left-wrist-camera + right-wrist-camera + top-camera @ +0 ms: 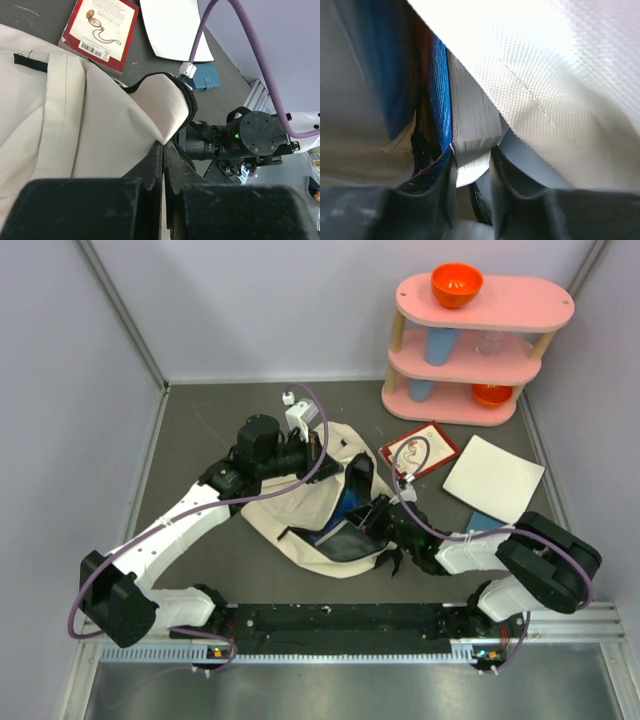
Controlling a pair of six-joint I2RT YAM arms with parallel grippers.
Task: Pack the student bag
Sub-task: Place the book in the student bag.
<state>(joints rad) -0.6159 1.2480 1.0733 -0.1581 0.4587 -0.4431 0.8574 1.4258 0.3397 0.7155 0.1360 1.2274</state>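
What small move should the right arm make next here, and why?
Probably ease the book a little deeper before letting go: the right tool grips it by its edge just inside the bag, whose rim the left tool pinches open.

The top camera looks steeply down from the near side over the whole table [200,430]. The left wrist camera sits close above the student bag [75,125], facing the red book [100,30]; both also show in the top view. The right wrist camera is inside the bag, almost against a blue book [470,115].
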